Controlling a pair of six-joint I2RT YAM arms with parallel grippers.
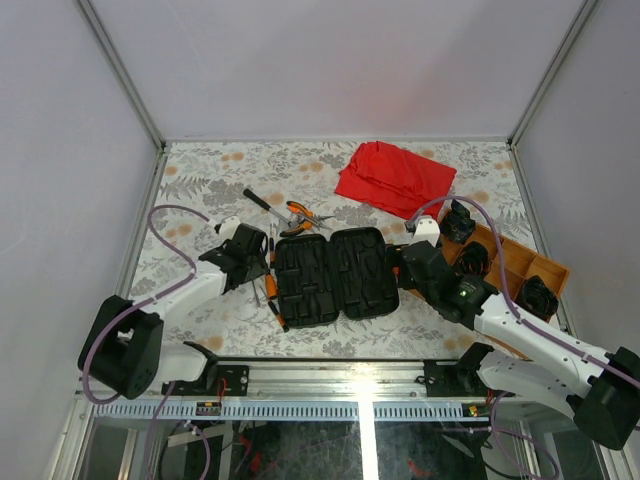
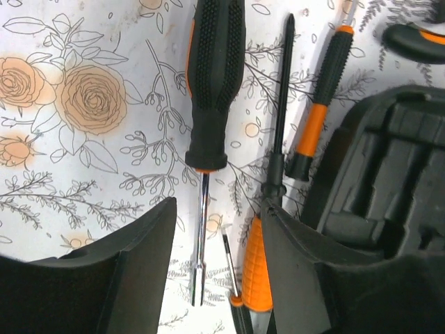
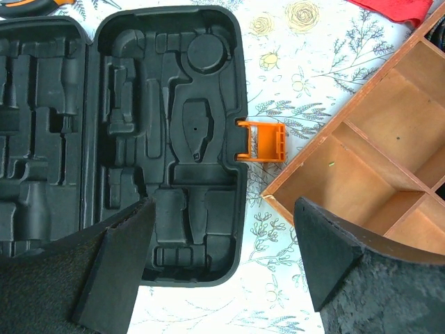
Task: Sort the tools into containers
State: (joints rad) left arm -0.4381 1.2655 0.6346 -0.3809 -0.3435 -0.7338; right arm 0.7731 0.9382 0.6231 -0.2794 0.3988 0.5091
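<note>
The case [image 1: 331,275] lies open flat. Left gripper [image 2: 219,212] hangs just left of it, jaws parted. A big screwdriver [image 2: 214,76] lies on the table, its shaft between them, clear of both fingers. Slim drivers [image 2: 316,118] line the case's left edge, and pliers [image 1: 300,215] sit behind it. Right gripper [image 3: 224,209] gapes wide over the case's right half, near the latch [image 3: 263,141].

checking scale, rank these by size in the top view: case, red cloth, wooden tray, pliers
1. case
2. red cloth
4. pliers
The wooden tray is partly hidden by the right arm: bigger than pliers, unsure against cloth.
</note>
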